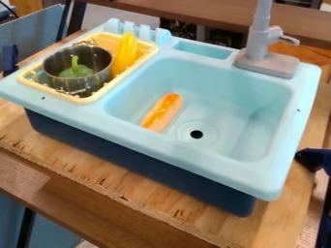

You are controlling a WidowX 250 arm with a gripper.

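1. Beside the drain [196, 134], a toy hot dog [161, 112] lies on the basin [226, 87] floor, which likely supports it.
2. Beyond, a yellow rack [82, 100] probably keeps the metal pot [97, 82] from sliding; a green toy vegetable [75, 70] sits inside.
3. Beside the pot rests a yellow toy [126, 52].
4. Gripper opening and hold: cannot tell.

Shiny metal pot [101, 64], smooth glossy plastic sink basin [226, 104], rough-edged wooden board [90, 167], matt plastic faucet [259, 41]
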